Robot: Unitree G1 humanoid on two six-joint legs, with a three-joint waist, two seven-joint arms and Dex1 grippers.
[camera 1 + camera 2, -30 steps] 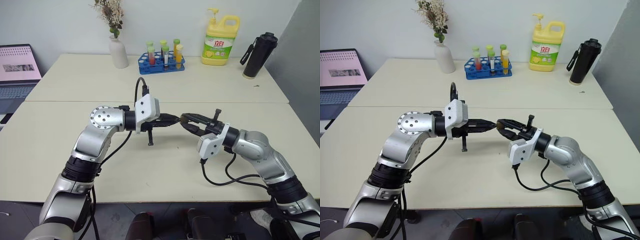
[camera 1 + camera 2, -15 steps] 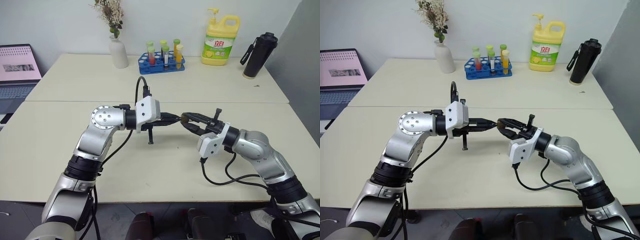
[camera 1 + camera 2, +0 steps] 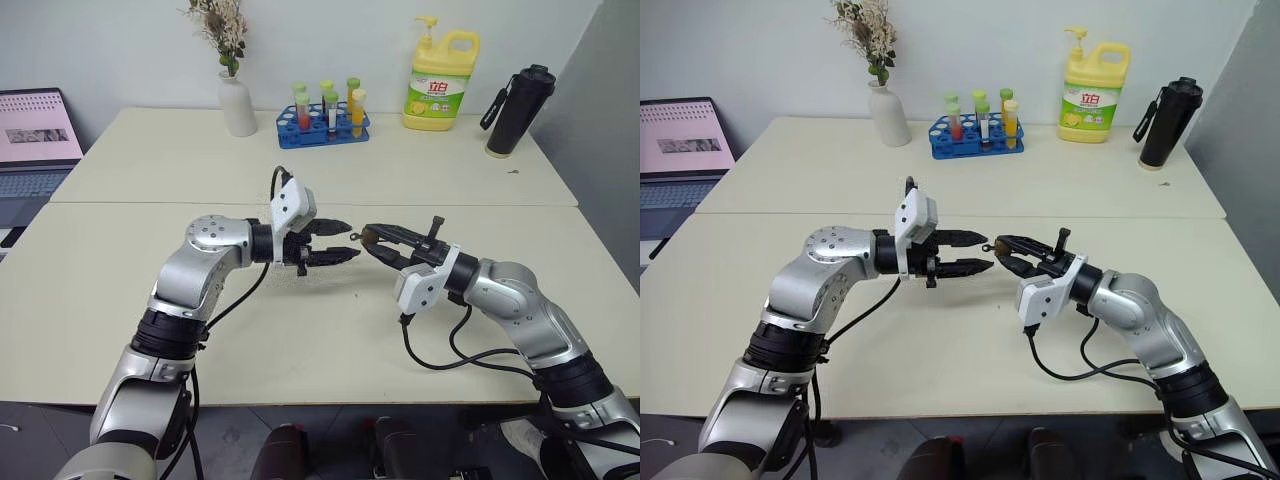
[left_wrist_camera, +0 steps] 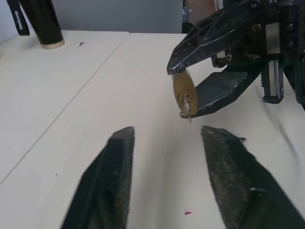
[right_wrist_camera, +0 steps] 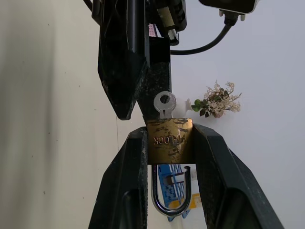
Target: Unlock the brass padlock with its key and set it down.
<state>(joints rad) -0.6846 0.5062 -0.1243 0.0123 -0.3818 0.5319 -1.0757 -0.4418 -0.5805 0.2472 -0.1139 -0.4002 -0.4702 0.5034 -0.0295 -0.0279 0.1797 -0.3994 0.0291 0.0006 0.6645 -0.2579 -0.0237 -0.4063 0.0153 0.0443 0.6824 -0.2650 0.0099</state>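
the left gripper point(image 3: 343, 242) has let go of the key point(image 5: 165, 103), its jaws now spread apart; the key sits in the brass padlock point(image 5: 169, 140), clenched in the right gripper point(image 3: 368, 236) at its 3 o'clock; shackle apparently sprung, so another grip by the left gripper probably comes next.

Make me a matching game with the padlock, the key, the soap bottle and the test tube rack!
Things:
1. padlock
2. key
3. soap bottle
4. test tube rack

Places or looks:
A. yellow, at the back of the table
B. blue, holding coloured tubes
C. pinched between the right end effector fingers
D. silvery, sticking out of the padlock

Pairs: 1-C, 2-D, 3-A, 4-B
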